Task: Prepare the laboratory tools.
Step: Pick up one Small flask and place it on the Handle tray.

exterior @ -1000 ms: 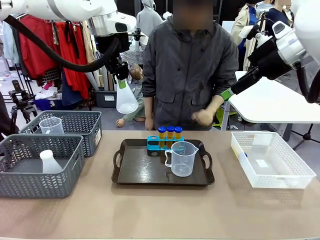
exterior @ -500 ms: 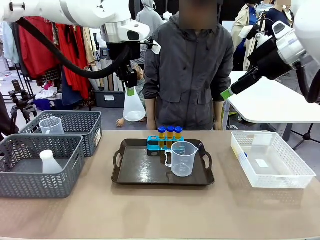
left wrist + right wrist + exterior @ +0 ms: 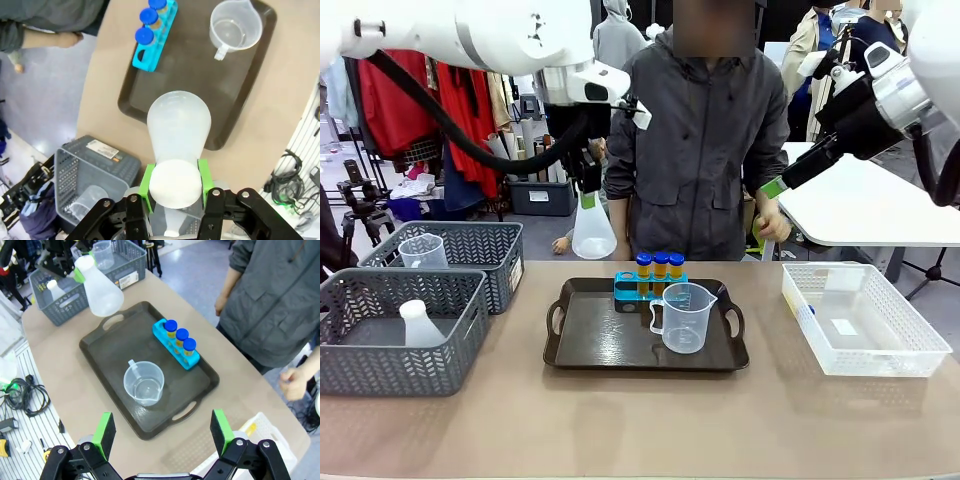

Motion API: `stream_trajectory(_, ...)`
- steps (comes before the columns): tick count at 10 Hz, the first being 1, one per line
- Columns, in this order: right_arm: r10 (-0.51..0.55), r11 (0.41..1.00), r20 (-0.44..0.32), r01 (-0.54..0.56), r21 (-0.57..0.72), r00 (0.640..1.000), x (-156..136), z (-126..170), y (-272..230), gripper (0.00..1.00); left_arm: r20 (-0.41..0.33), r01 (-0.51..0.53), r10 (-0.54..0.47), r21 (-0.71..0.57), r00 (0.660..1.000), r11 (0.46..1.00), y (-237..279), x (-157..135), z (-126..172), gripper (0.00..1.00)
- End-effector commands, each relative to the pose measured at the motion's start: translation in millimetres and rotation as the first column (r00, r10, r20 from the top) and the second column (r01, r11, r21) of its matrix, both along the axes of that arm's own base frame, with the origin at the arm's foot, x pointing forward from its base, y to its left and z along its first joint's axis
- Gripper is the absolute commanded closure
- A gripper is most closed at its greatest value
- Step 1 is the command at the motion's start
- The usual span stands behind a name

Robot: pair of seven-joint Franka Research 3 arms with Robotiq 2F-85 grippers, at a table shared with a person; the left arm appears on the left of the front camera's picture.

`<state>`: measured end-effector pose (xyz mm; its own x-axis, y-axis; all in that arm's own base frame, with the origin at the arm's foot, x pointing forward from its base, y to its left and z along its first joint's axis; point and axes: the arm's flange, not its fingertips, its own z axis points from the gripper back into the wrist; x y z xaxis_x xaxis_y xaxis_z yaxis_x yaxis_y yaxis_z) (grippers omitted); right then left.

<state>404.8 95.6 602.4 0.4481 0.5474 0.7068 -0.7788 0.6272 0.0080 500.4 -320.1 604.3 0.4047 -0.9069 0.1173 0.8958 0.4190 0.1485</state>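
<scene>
My left gripper is shut on the neck of a white translucent conical flask, which hangs upright in the air above the table's far edge, in line with the left part of the dark tray. The left wrist view looks down past the gripper and flask onto the tray's left end. On the tray stand a blue rack with three blue-capped tubes of orange liquid and a clear handled beaker. My right gripper is open, high at the right, holding nothing.
Two grey mesh baskets sit at the left: the near one holds another flask, the far one a beaker. A white basket stands at the right. A person stands behind the tray.
My left arm has carried the flask rightward and a little lower, toward the tray. The person's hand has shifted to the right. My right arm has stayed still.
</scene>
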Motion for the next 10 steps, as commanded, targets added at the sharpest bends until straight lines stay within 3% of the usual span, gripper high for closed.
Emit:
stream_trajectory(1, 0.009, 1.0, -0.001, -0.009, 0.03, 1.0, 1.0, 0.1, -0.4, 0.0, 0.022, 0.044, -0.045, 0.03, 0.999, 0.999, -9.7, 1.5, -29.9, 1.0)
stream_trajectory(5, 0.009, 1.0, -0.001, -0.009, 0.03, 1.0, 1.0, 0.1, -0.4, 0.0, 0.027, 0.116, -0.117, 0.053, 0.993, 0.992, -34.0, 16.9, -88.1, 1.0)
stream_trajectory(10, 0.009, 1.0, -0.001, -0.009, 0.03, 1.0, 1.0, 0.1, -0.4, 0.0, -0.062, 0.123, -0.119, 0.054, 0.991, 0.991, -35.3, 12.8, -133.5, 1.0)
